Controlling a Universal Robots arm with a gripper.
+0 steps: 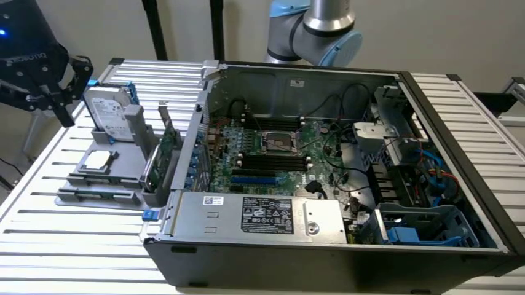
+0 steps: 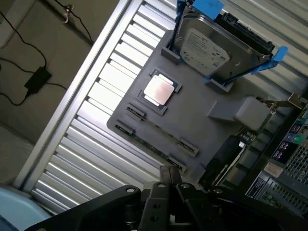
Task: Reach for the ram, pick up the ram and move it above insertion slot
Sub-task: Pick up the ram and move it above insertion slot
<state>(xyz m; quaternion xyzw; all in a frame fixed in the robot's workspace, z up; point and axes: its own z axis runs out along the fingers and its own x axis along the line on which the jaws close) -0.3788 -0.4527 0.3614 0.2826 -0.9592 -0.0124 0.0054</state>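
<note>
At the exterior view's left, the hand [image 1: 56, 98] hangs over the bench [image 1: 49, 221] edge, pressed together and holding nothing; in the wrist view the hand [image 2: 169, 177] is above the gray tray [image 2: 192, 120]. The ram [image 2: 150, 146] lies edge-up in the tray's outer slot, near the hand but untouched. The tray also holds a processor [image 2: 159, 90], a hard drive [image 1: 110, 110] and a green card [image 1: 168, 150]. Further right sits the open case [image 1: 345, 258], with the motherboard's black slots [image 1: 271, 161] well apart from the ram.
</note>
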